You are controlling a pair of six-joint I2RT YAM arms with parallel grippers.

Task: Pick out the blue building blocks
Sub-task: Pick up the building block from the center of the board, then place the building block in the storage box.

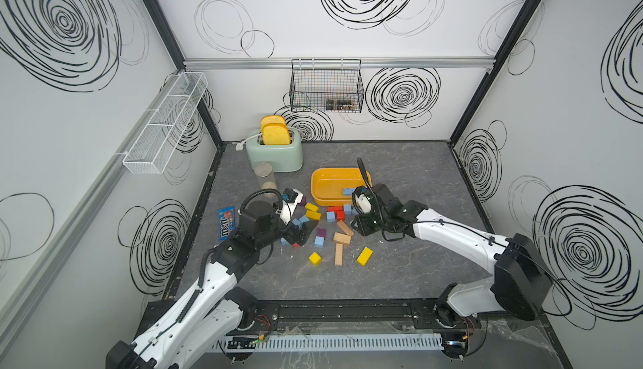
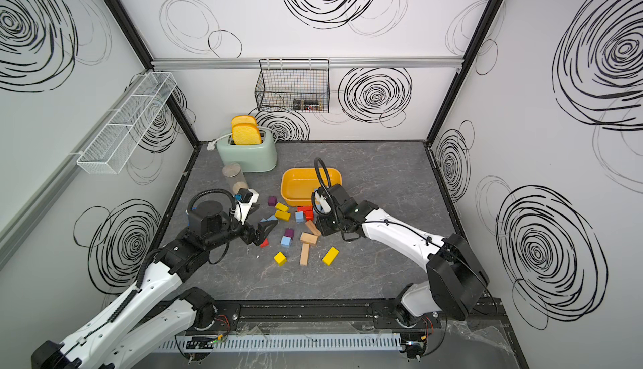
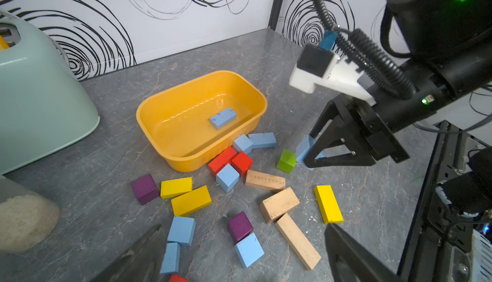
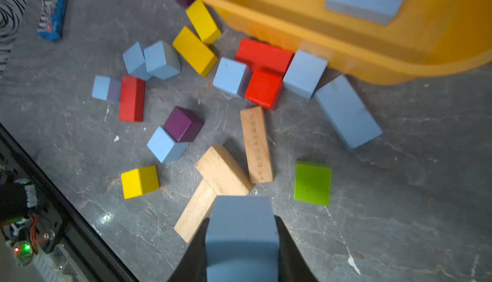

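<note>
My right gripper (image 4: pixel 242 234) is shut on a pale blue block (image 4: pixel 241 214), held just above the table near a green block (image 4: pixel 312 182); the left wrist view shows that grip too (image 3: pixel 311 158). One blue brick (image 3: pixel 223 118) lies inside the yellow bin (image 3: pixel 149 107). Several blue building blocks lie loose on the table: two against the bin's front wall (image 3: pixel 242 143), a cube by the red blocks (image 3: pixel 227 177), a cube touching a purple one (image 3: pixel 249 250), and two side by side (image 3: pixel 181 230). My left gripper (image 3: pixel 242 228) hangs open over these nearest blocks, holding nothing.
Yellow (image 1: pixel 364 256), red (image 1: pixel 336 210), purple (image 1: pixel 321 232) and plain wooden (image 1: pixel 338 254) blocks are mixed among the blue ones. A mint toaster (image 1: pixel 275 155), a clear jar (image 1: pixel 266 179) and a blue candy packet (image 1: pixel 225 222) stand to the left.
</note>
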